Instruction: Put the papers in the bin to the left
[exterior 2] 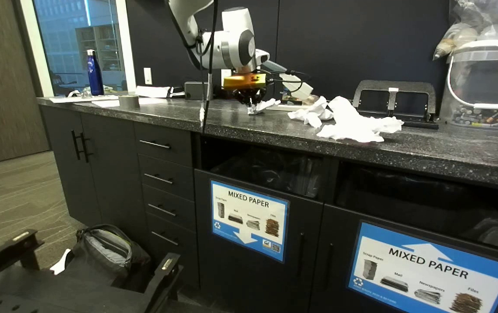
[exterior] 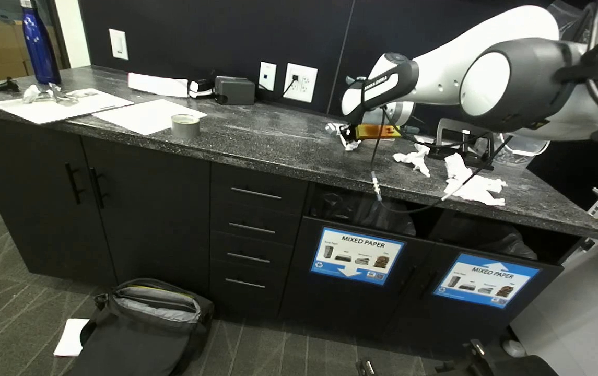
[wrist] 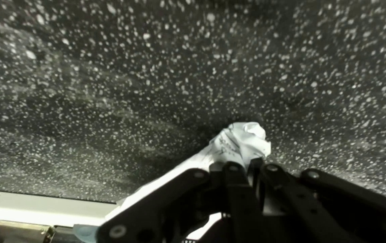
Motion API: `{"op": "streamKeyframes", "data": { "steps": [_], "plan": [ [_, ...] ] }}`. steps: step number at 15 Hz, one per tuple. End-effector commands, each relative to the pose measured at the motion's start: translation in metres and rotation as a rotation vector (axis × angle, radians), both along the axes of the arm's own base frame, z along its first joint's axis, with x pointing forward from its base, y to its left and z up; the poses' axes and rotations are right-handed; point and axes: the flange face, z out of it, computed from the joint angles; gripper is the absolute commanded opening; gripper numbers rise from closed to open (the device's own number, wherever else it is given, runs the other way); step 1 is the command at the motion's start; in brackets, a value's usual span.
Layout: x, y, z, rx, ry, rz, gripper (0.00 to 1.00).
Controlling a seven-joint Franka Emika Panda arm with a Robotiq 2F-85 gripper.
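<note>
On the countertop's (exterior: 278,138) left I have a blue water bottle (exterior: 40,44), flat white sheets (exterior: 144,117) and a tape roll (exterior: 185,128), none of them my load. Next along, my gripper (wrist: 245,166) is down low, its fingers (wrist: 237,180) standing narrow on part of a crumpled paper wad (wrist: 243,141); I can't tell whether that wad touches the countertop. Below is the left bin (exterior: 340,303), its opening tucked under the front edge. I take this as the grasp of one wad, with the drop still to do: next I should lift, come forward past the edge, then reach in from the front, minding the loose cable (exterior: 376,187). Farther right, a smaller wad (exterior: 418,157) and a larger wad (exterior 2: 353,124) lie on the surface, the larger near a three-hole punch (exterior 2: 390,102). Below that larger one is the right bin (exterior: 450,324); I'd leave it alone. Only the wrist view shows dark marks (wrist: 228,144) on my wad, perhaps print, and how closely the fingers meet on it; both bins show in both exterior views but not there.
</note>
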Motion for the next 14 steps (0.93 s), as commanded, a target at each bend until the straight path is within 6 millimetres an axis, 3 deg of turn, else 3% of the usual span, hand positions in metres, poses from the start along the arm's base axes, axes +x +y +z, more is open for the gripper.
{"op": "streamKeyframes", "data": {
  "steps": [1,8,14],
  "plan": [
    [-0.04,-0.009,-0.005,0.038,0.17,0.061,0.08],
    [-0.116,-0.048,-0.001,0.055,0.433,0.042,0.08],
    [-0.2,-0.043,-0.013,0.103,0.664,0.024,0.08]
  ]
}}
